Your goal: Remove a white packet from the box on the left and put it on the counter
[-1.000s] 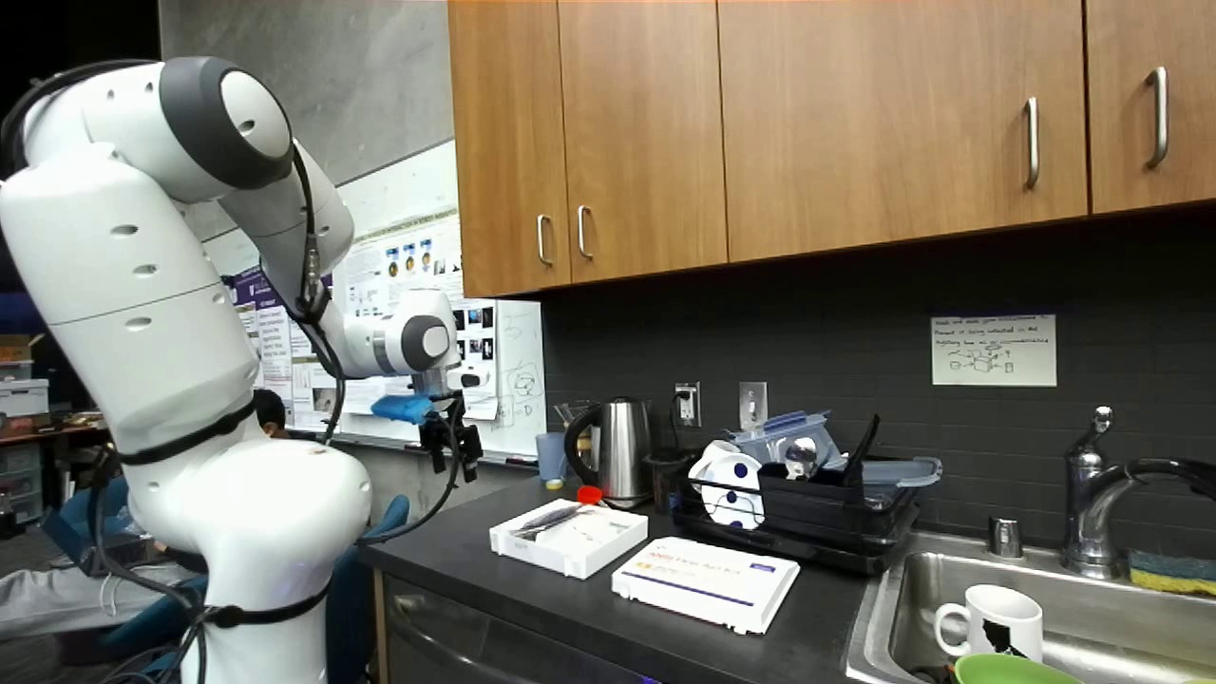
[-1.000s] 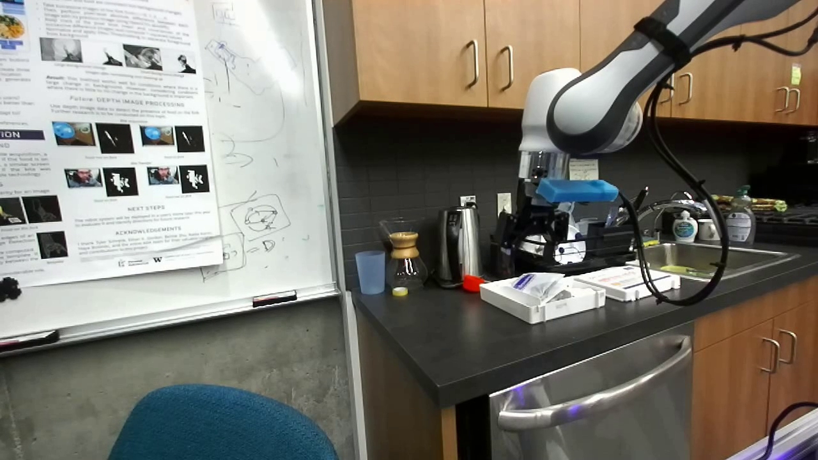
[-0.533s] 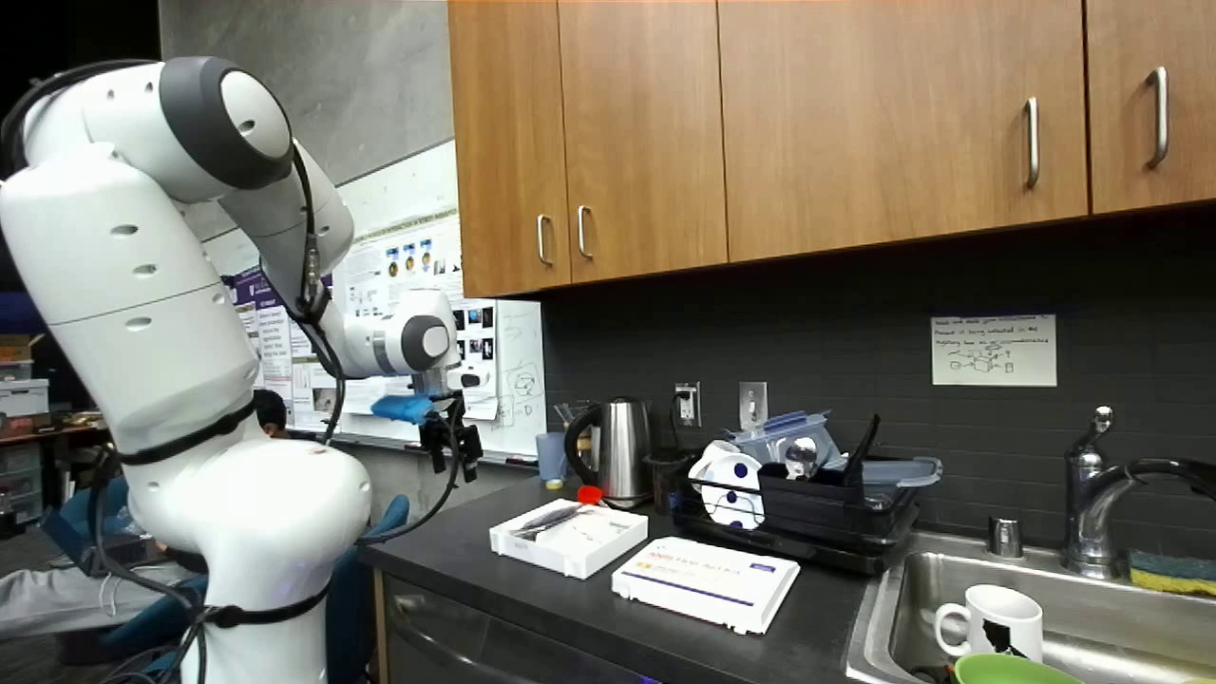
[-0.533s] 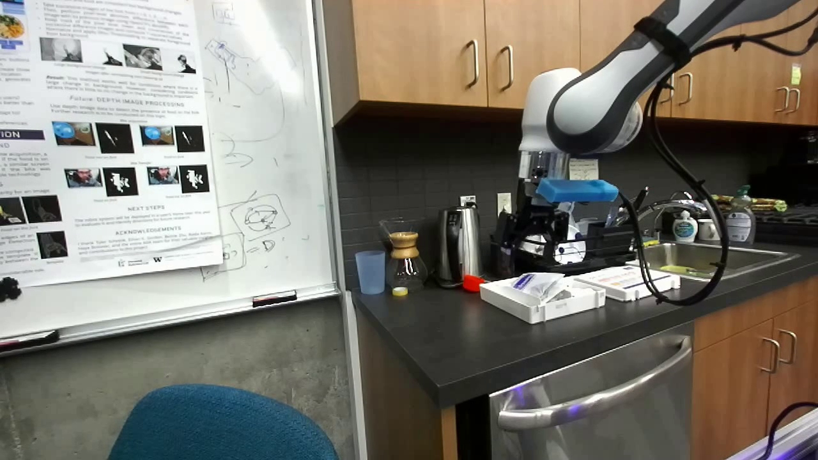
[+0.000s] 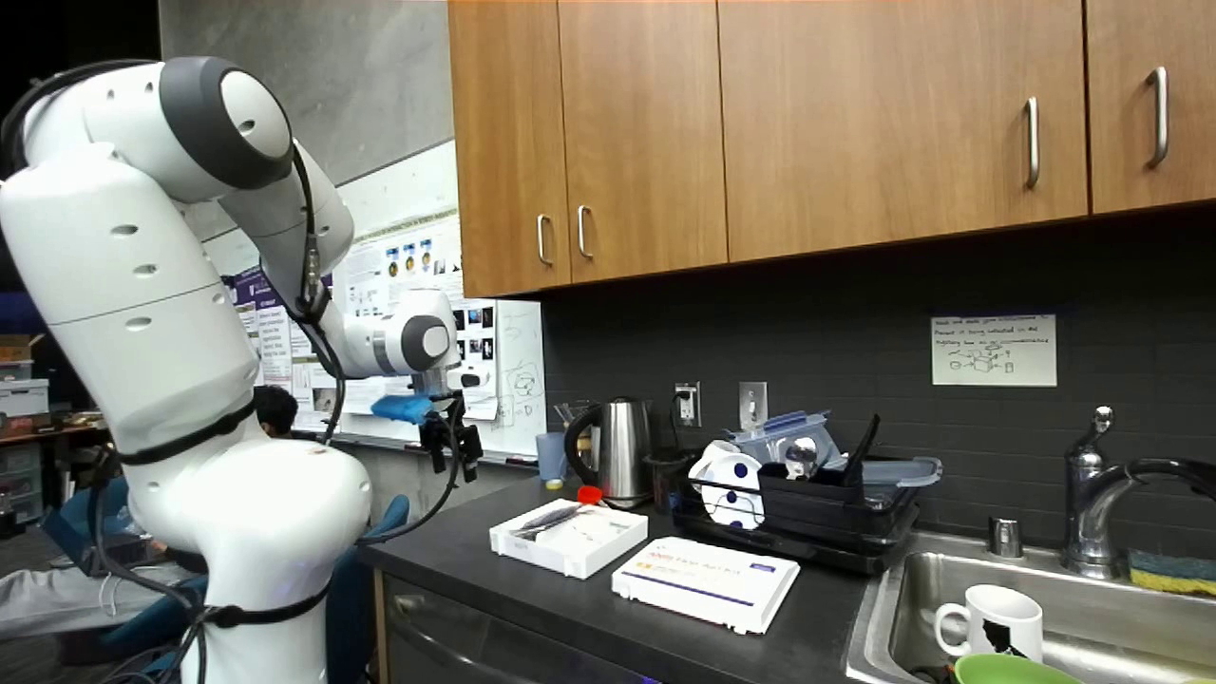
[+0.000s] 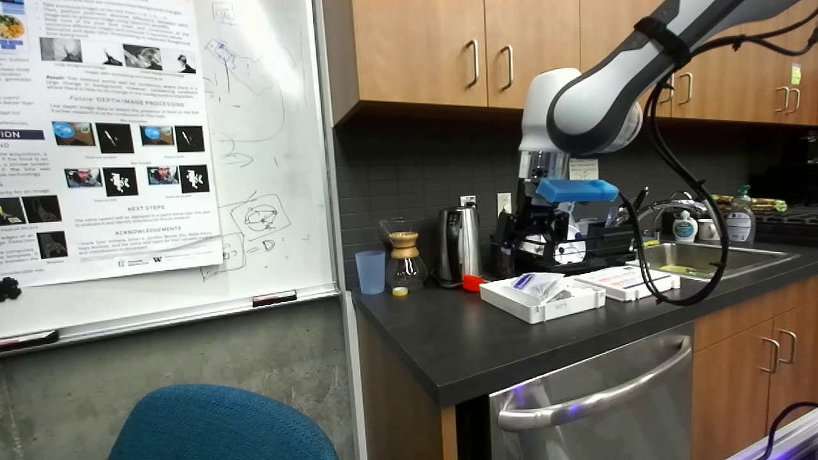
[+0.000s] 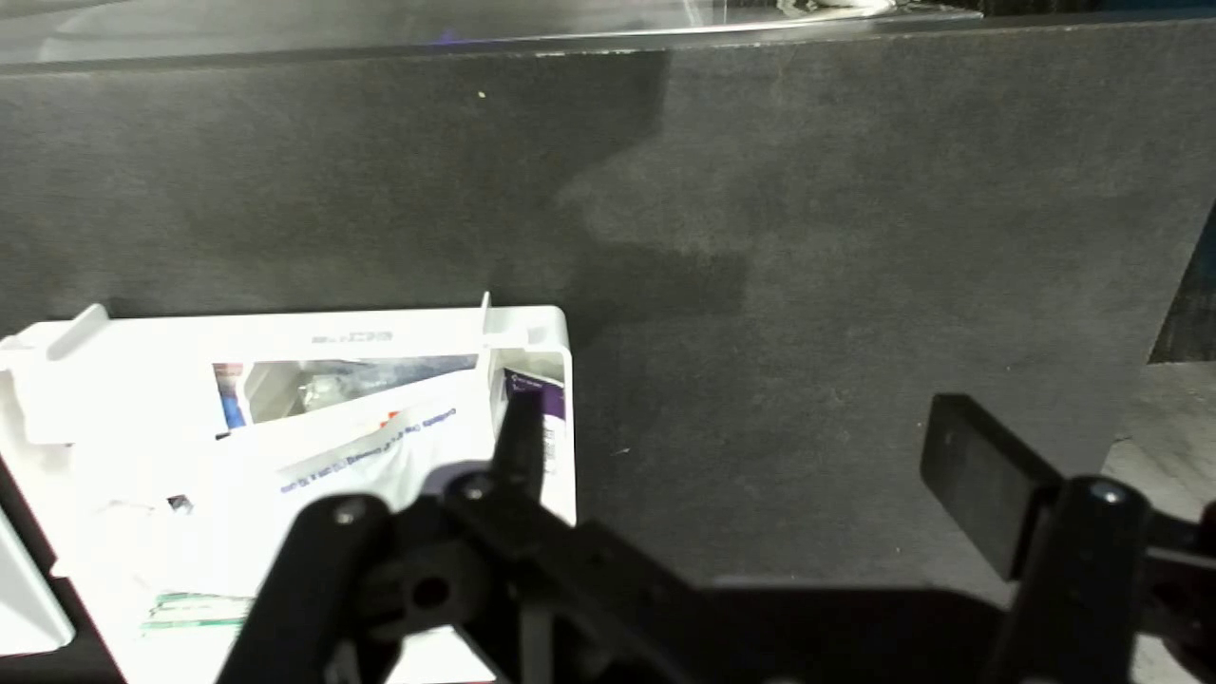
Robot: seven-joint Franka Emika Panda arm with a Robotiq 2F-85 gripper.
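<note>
The box [image 5: 560, 559] is a shallow white tray on the dark counter [image 5: 446, 546]; it also shows in an exterior view [image 6: 543, 313] and at lower left in the wrist view [image 7: 275, 328]. A white packet [image 6: 540, 285] with blue print lies in it, and shows in the wrist view [image 7: 408, 442] among other packets. My gripper [image 7: 736, 418] is open with nothing between its fingers. It is above the counter, with the left finger over the box's edge in the wrist view. In an exterior view the gripper [image 5: 456, 464] hangs well above the counter's left end.
A wider flat white box [image 5: 708, 584] lies beside the box. Behind are a kettle [image 5: 627, 451], a red scoop [image 5: 589, 495], a blue cup [image 6: 370, 271], a glass carafe [image 6: 406, 268] and a dish rack [image 5: 788, 527]. A steel sink [image 5: 883, 608] is further right.
The arm, gripper, box and packet have not visibly moved. A person's head in the background has shifted slightly right.
</note>
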